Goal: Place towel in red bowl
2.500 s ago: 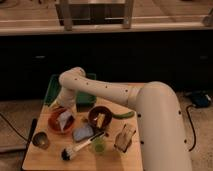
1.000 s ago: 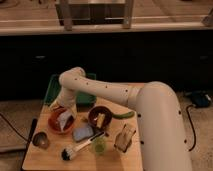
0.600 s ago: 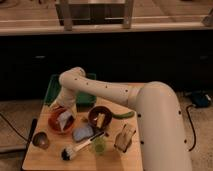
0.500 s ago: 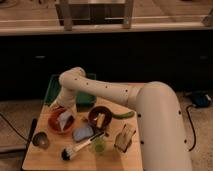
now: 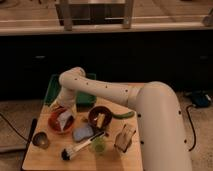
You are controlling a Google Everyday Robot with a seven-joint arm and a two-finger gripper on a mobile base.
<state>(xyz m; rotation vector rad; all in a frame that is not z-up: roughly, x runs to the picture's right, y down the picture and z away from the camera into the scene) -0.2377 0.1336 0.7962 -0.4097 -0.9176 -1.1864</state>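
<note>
The red bowl [image 5: 54, 125] sits on the left side of the wooden table [image 5: 112, 159]. A pale crumpled towel [image 5: 65, 119] lies in the bowl, reaching up toward the arm. My gripper [image 5: 64, 108] is at the end of the white arm, directly above the bowl and at the top of the towel. I cannot tell whether it touches the towel.
A green tray [image 5: 79, 96] lies behind the bowl. A dark bowl [image 5: 100, 117] holding something yellow, a green vegetable [image 5: 123, 115], a blue-grey object [image 5: 82, 133], a brush [image 5: 79, 148], a green cup [image 5: 98, 145], a small metal bowl [image 5: 41, 140] and a packet [image 5: 123, 137] share the table.
</note>
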